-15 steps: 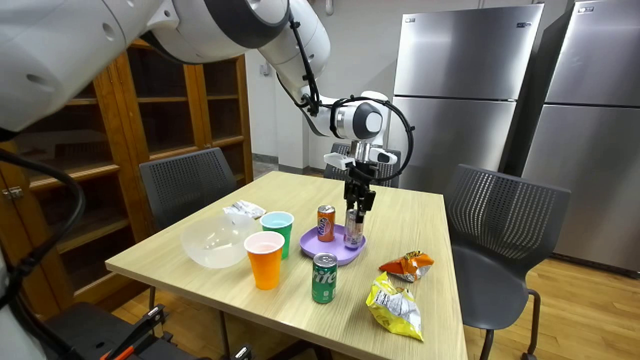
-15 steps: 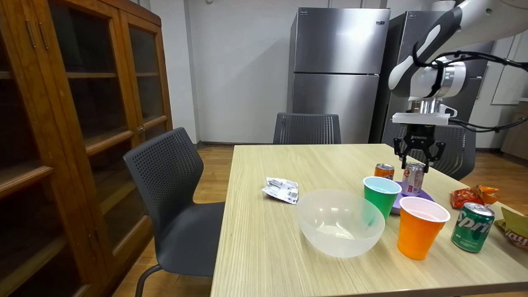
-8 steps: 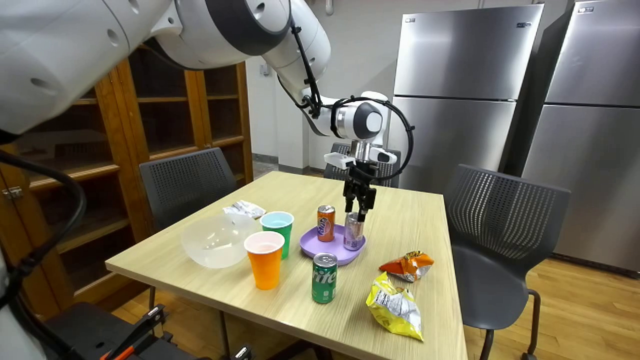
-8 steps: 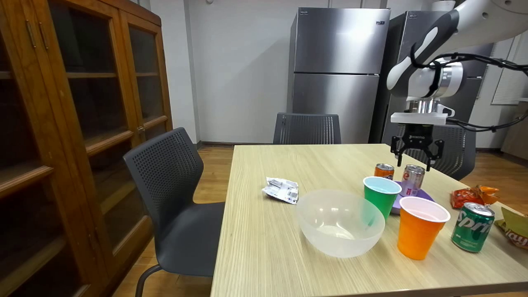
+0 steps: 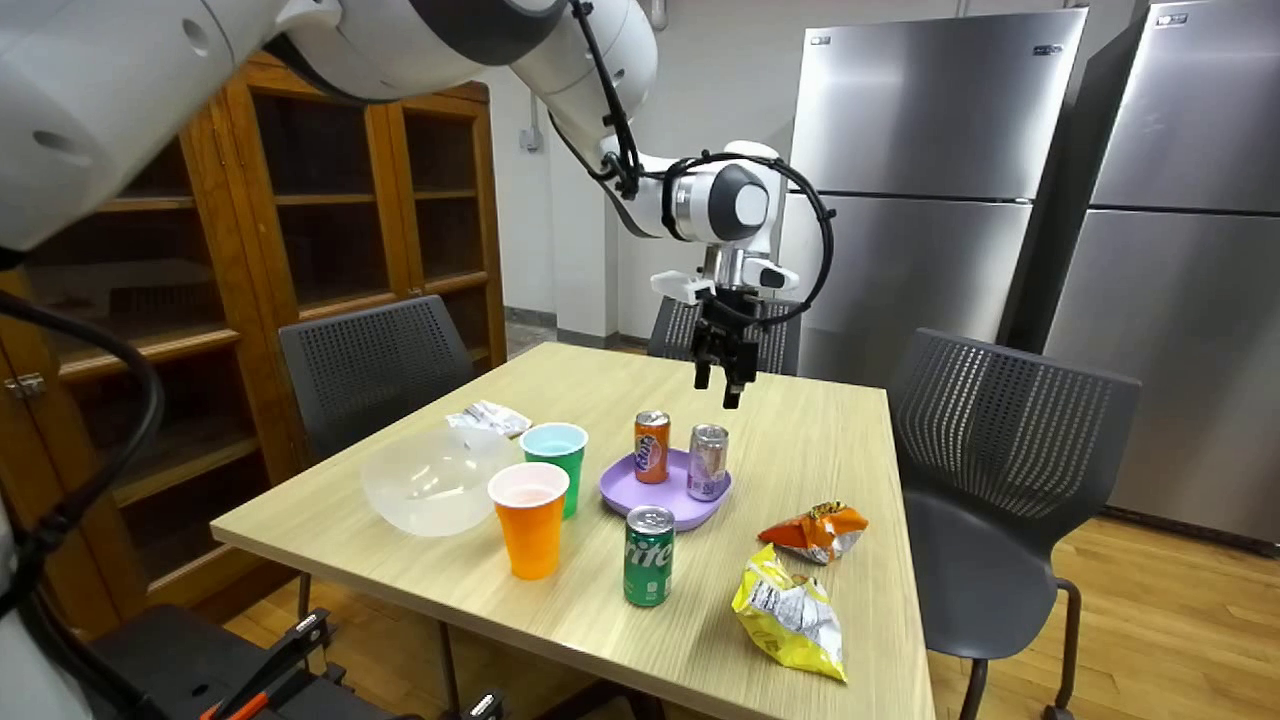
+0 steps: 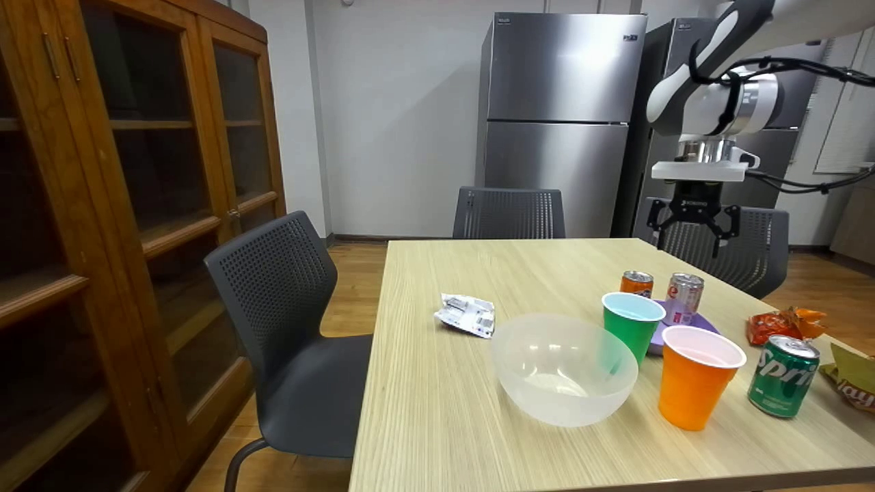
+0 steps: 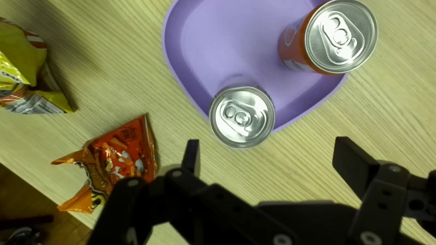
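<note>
Hovering with my gripper (image 7: 269, 156) spread wide and empty, I see the silver-pink can (image 7: 242, 117) upright on the purple plate (image 7: 218, 44), at my eleven o'clock in the wrist view. I'd travel vertically near it; sideways drift could tip it.

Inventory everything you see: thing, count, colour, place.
Table: 1, pale wood, amid chairs
Chairs: 3, dark grey, around table
Plate: 1, purple, on table
Silver can: 1, silver-pink, upright on plate
Fanta can: 1, orange, upright on plate
Sprite can: 1, green, near plate
Bowl: 1, frosted white, on table
Cups: 2, green and orange, near bowl
Crumpled wrapper: 1, white, near bowl
Lay's bag: 1, yellow, on table
Snack bag: 1, orange, beside Lay's bag
Refrigerators: 2, steel grey, background
Cabinet: 1, brown, background
Arm: 1, white, over table
Pincer: 1, black, open, above table, holding nothing
</note>
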Action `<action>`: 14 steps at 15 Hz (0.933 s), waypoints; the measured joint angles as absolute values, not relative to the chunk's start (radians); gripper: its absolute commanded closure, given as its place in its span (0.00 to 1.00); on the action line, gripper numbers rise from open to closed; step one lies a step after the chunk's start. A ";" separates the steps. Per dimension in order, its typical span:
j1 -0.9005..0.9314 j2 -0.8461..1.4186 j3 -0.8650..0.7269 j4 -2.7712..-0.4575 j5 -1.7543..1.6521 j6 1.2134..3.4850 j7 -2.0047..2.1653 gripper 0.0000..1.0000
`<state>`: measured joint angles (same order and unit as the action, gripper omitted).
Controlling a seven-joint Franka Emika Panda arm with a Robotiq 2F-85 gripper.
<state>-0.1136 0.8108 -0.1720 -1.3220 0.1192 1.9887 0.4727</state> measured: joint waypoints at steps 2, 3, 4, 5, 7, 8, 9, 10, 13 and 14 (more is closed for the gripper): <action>-0.110 0.759 -0.172 -1.364 0.109 1.987 0.450 0.00; -0.106 0.730 -0.172 -1.392 0.101 1.987 0.438 0.00; -0.102 0.701 -0.172 -1.422 0.089 1.987 0.426 0.00; -0.097 0.670 -0.172 -1.457 0.076 1.987 0.418 0.00; -0.086 0.608 -0.172 -1.534 0.052 1.987 0.404 0.00; -0.080 0.577 -0.172 -1.577 0.042 1.987 0.399 0.00; -0.075 0.549 -0.172 -1.619 0.035 1.987 0.392 0.00; -0.072 0.522 -0.171 -1.660 0.029 1.987 0.389 0.00; -0.065 0.450 -0.171 -1.777 0.009 1.989 0.387 0.00; -0.064 0.429 -0.171 -1.813 0.000 1.990 0.387 0.00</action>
